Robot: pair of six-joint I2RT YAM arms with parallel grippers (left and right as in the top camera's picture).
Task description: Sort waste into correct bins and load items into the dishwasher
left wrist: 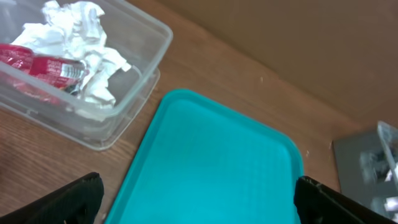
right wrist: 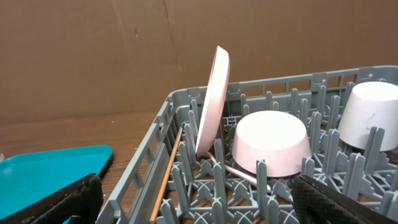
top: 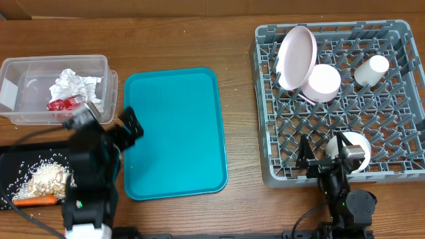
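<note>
- Now the teal tray (top: 174, 133) lies flat in the middle of the bench (top: 239, 99).
- Left of the teal tray, on the far side, sits the clear tub (top: 20, 70). White napkins (top: 76, 85) and a red wrapper (top: 63, 104) lie inside it.
- Left of the teal tray, on the near side, lies the black tray (top: 16, 162). Rice (top: 46, 178) and a carrot (top: 36, 200) bit lie on it.
- The left hand (left wrist: 198, 190) hangs over the left edge of the teal tray. Its fingers are spread wide apart and hold nothing.
- Right of the teal tray, a little apart from it, stands the grey rack (top: 398, 166).
- A pink plate (top: 295, 56) stands on its edge in the rack's far corner, the one closest to the teal tray.
- A bowl (top: 324, 82) sits upside down just beside the plate, on the side away from the teal tray.
- A white cup (top: 371, 70) sits among the pegs, farther still from the teal tray.
- A thin wooden stick (right wrist: 166, 177) leans along the rack wall that faces the teal tray.
- Another bowl (top: 357, 143) sits at the rack's near side.
- The right hand (right wrist: 196, 193) is over the rack's near side, right of the teal tray and just beside that bowl. Its fingers are spread wide and hold nothing.
</note>
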